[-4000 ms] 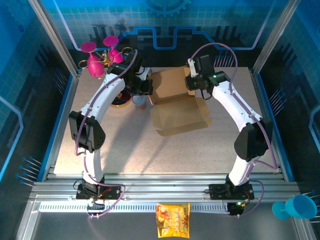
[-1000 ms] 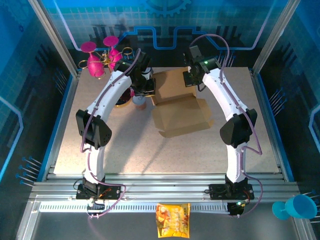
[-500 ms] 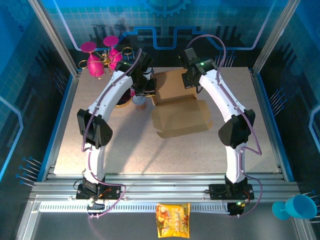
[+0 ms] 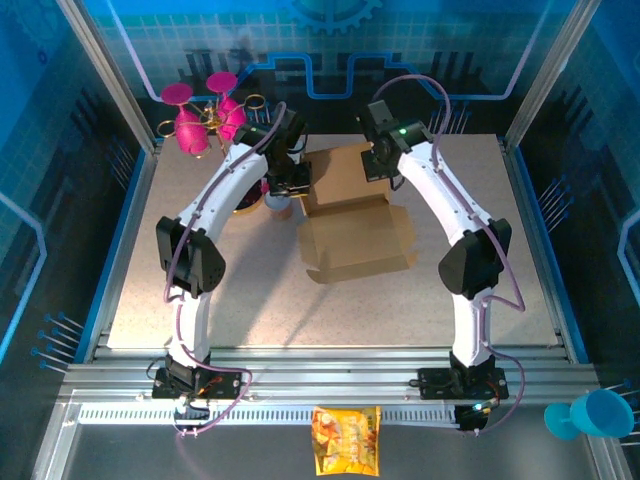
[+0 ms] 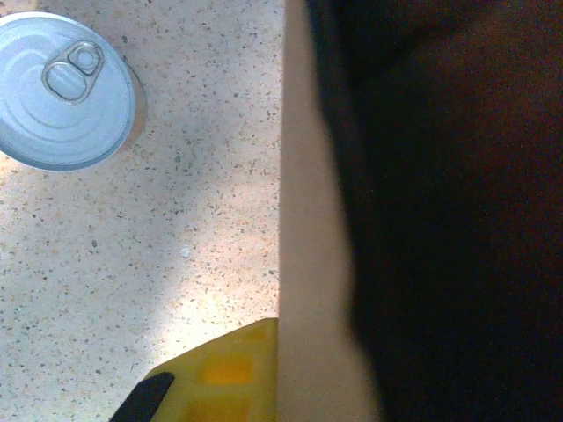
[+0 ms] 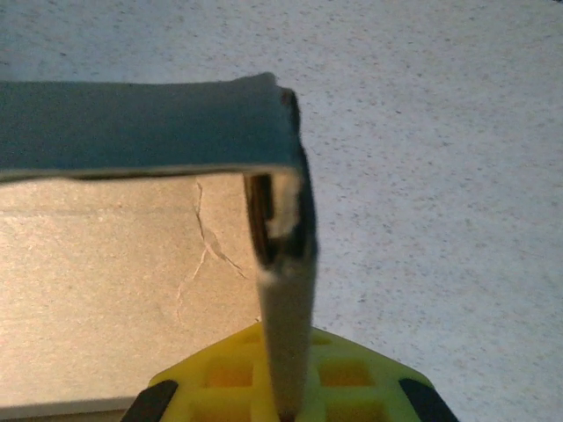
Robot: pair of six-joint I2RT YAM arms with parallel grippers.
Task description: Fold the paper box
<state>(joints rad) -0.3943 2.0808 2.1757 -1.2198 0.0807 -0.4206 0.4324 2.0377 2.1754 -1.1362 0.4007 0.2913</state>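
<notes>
One container is a tin can (image 5: 66, 92), upright on the speckled table (image 5: 176, 220) just left of the paper box (image 4: 360, 240). Its pull-tab lid is sealed, so I cannot tell what it holds. 2 pink goblets (image 4: 200, 115) stand at the far left corner, and a blue cup (image 4: 592, 415) sits off the table at the near right; I cannot see into any of them. Both of my arms reach to the far half of the table with elbows bowed outward and wrists turned in toward each other. My left gripper (image 4: 300, 183) is at the left side of the box's far section, its fingers pressed together on a tan cardboard wall that runs up past my wrist camera. My right gripper (image 4: 377, 168) is at the right side, pinching an upright wall right at a corner. The box is plain brown cardboard in the far middle of the table. Its near panel lies flat with small tabs at the corners, and the far section is raised between my 2 grippers. From my right wrist, 2 walls meet at a slightly frayed corner above a floor panel marked by a thin crease.
</notes>
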